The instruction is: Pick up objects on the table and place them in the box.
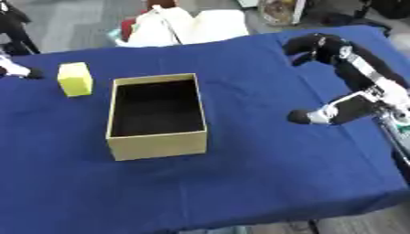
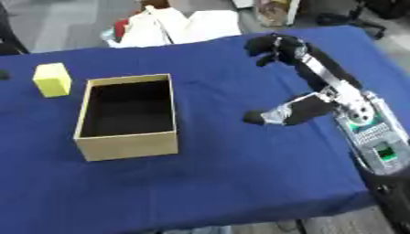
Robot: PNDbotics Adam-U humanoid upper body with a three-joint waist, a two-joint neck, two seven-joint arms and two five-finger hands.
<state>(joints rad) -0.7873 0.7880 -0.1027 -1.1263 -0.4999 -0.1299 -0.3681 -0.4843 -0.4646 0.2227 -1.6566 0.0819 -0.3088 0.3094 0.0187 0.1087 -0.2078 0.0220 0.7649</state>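
An open cardboard box stands left of centre on the blue table, and its dark inside looks empty. A yellow block stands upright just left of the box, apart from it. My right hand hovers at the right side, well clear of the box. Its fingers reach toward the far edge with the tips bent down. Its thumb sticks out to the left, and the hand holds nothing. A small black and white part of my left hand shows at the left edge, beyond the block.
White bags and clutter lie on the floor past the table's far edge. The grey part with a green light at the right is the wrist of my right hand, held above the table. Blue cloth stretches between the box and my right hand.
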